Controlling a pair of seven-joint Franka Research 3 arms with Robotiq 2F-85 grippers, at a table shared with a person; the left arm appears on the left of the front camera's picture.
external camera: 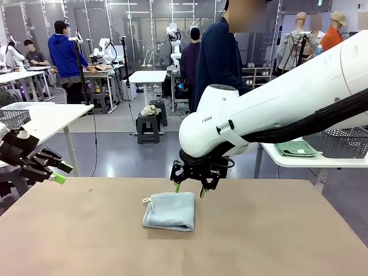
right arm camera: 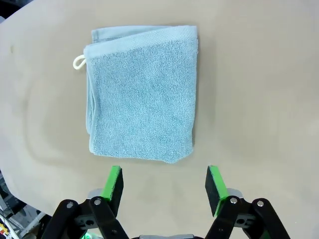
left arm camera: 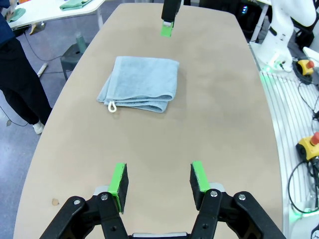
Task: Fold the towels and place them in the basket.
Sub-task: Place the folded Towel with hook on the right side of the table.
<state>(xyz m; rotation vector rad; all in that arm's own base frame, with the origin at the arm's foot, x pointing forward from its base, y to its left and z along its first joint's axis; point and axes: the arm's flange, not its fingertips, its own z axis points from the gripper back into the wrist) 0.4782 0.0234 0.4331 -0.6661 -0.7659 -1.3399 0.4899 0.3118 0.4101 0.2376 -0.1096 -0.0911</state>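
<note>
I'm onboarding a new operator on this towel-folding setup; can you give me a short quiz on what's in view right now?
1. True or false: the blue towel lies spread out in a single layer on the table.
2. The right gripper is: A) shut on the towel; B) open, hovering by the towel's far edge; C) shut, pressing on the towel's middle.
3. Fill in: on the side table, the green towel lies next to the dark grey ____.
Key: 1 false, it is folded; 2 B; 3 basket.
</note>
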